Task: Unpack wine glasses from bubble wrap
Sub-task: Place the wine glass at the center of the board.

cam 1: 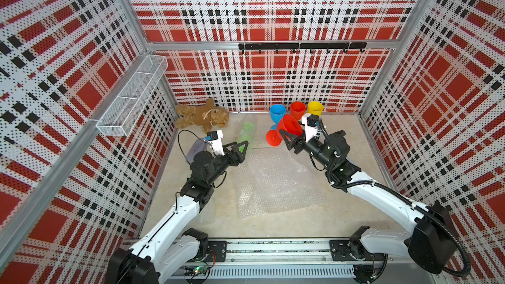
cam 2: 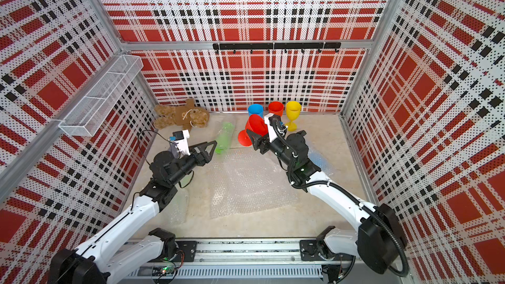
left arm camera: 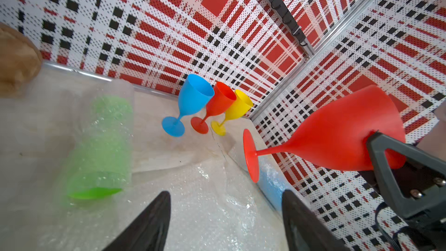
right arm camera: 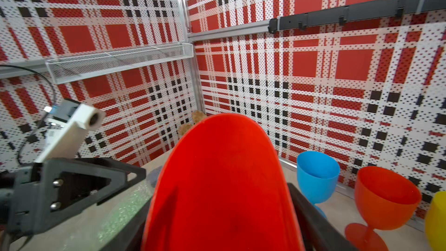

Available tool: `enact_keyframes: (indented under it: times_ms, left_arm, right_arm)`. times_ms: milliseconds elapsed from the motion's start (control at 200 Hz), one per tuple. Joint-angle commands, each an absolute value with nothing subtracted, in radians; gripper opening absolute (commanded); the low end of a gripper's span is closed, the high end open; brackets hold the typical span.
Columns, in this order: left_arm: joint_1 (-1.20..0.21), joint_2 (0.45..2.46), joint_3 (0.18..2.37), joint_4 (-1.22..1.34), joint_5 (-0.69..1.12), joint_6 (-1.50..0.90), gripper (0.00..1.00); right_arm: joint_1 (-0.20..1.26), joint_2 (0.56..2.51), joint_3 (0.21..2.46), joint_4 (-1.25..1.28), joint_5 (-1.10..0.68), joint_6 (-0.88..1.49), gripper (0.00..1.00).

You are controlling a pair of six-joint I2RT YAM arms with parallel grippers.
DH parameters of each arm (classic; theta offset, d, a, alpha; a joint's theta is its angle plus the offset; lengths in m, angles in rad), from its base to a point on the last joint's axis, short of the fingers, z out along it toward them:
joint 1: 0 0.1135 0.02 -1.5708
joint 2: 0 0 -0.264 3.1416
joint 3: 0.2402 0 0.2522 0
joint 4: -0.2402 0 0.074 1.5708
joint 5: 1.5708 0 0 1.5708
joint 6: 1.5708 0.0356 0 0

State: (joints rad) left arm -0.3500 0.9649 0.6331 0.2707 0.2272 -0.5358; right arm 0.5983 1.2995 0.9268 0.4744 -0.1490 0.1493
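Teddy bear [cam 1: 202, 117]: brown, lying flat on the tabletop [cam 1: 314, 222], beyond the left tool [cam 1: 241, 147] and to its left, up against the back wall. A light cord is tied at its neck.

Grey pouch [cam 1: 195, 147]: to the left of the left tool, near it and partly hidden.

Wire mesh basket [cam 1: 131, 96]: white, long, divided into compartments, fixed to the left wall, above and to the left of the left tool.

Hook rail [cam 1: 300, 46]: black, on the back wall, high above and beyond the right tool [cam 1: 288, 137].

Walls [cam 1: 273, 9]: perforated panels in red, white and black plaid, on three sides. Tabletop is beige and mottled.
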Motion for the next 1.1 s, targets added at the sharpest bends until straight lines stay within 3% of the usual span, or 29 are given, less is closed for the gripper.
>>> enact_keyframes:
  times_ms: [0,180,346,1092]
  left_arm:
    - [-0.4,0.957,0.675,0.114,0.093,-0.389,0.75]
    - [-0.404,0.867,0.603,0.135,0.004,-0.373,0.75]
    - [-0.408,0.833,0.599,0.132,-0.037,-0.341,0.76]
    - [-0.423,0.794,0.606,0.11,-0.056,-0.33,0.76]
  right_arm:
    - [0.582,1.391,1.002,0.434,-0.113,0.08,0.73]
    - [0.48,1.491,1.112,0.39,-0.131,0.097,0.72]
    - [0.478,1.629,1.261,0.273,-0.236,0.057,0.72]
    - [0.569,2.287,1.926,0.104,-0.031,0.084,0.72]
